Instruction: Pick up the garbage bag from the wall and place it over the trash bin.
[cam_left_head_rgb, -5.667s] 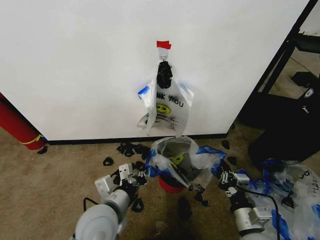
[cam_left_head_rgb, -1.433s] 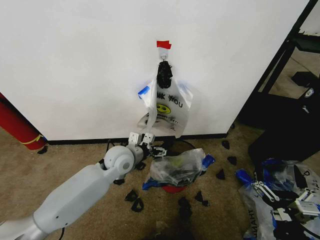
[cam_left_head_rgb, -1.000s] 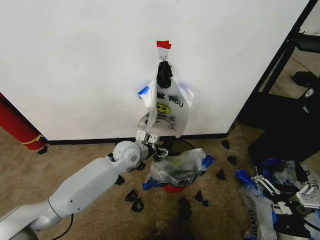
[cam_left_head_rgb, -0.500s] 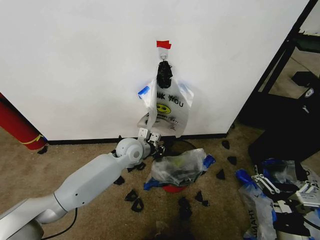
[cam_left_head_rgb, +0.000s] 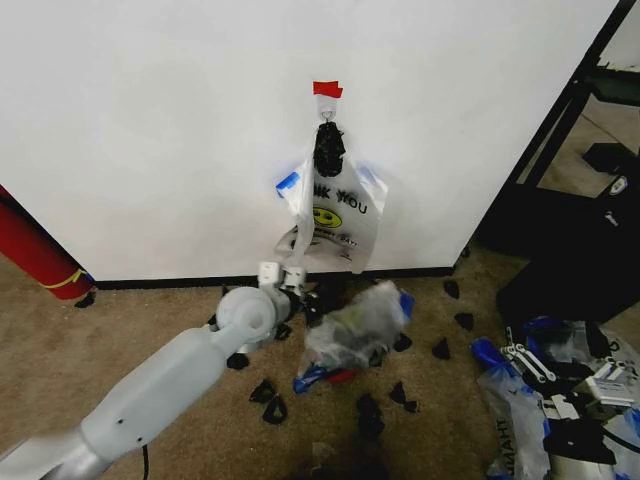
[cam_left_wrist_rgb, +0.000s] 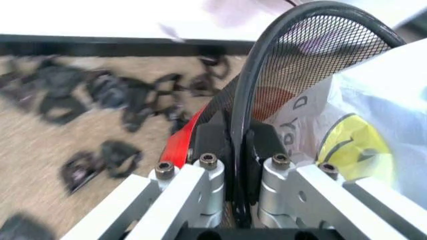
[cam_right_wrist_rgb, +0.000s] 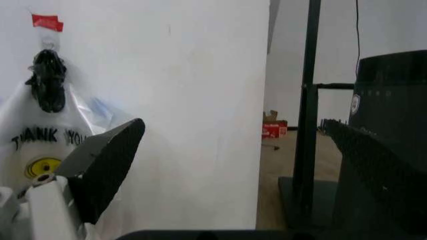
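The garbage bag (cam_left_head_rgb: 335, 205), white with a yellow smiley, hangs from a hook on the wall (cam_left_head_rgb: 150, 130) under a piece of red tape (cam_left_head_rgb: 327, 90); it also shows in the right wrist view (cam_right_wrist_rgb: 37, 135). Below it stands the trash bin (cam_left_head_rgb: 340, 376), blurred and tilted, with another bag of the same kind (cam_left_head_rgb: 358, 320) stuffed in it. My left gripper (cam_left_head_rgb: 298, 293) is shut on the bin's black rim (cam_left_wrist_rgb: 241, 115), beside the red outside (cam_left_wrist_rgb: 179, 145) and the bag (cam_left_wrist_rgb: 360, 130). My right gripper (cam_left_head_rgb: 560, 372) hangs open low at the right, well away from the wall (cam_right_wrist_rgb: 200, 75).
Black scraps (cam_left_head_rgb: 268, 400) litter the carpet around the bin. A long red cylinder (cam_left_head_rgb: 35, 250) leans at the left. A black stand (cam_left_head_rgb: 570, 230) fills the right side, and a heap of plastic bags (cam_left_head_rgb: 515, 415) lies by my right arm.
The bin and the bag inside it have shifted up and toward the left, tilting, with my left gripper holding the rim. The bag on the wall has stayed put, while my right arm has moved up and sideways and its gripper has opened.
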